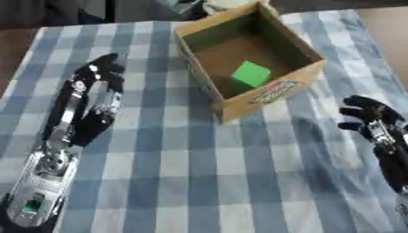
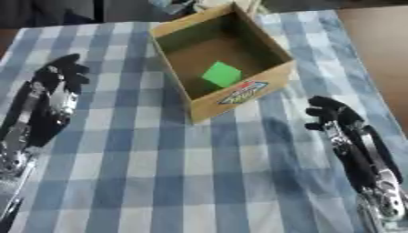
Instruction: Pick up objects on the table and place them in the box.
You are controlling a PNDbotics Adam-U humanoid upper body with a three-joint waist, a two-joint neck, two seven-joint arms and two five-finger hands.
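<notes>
While a green block [image 1: 252, 73] lies on the floor of the open cardboard box [image 1: 271, 93], both hands hover empty above the checked tablecloth [image 1: 199, 173]. Left hand [image 1: 99, 84] hovers with relaxed fingers left of the box; right hand [image 2: 339, 119], fingers loosely curled, hovers right of it.

Your left arm [image 1: 60, 145] stretches up the left side of the view, forearm long and straight, ending in your left hand [image 1: 99, 77] with fingers [image 1: 108, 60] extended and holding nothing. Your right arm [image 2: 370, 177] comes in from the lower right; your right hand [image 2: 339, 116] has its fingers [image 2: 320, 111] slightly bent, holding nothing.
</notes>
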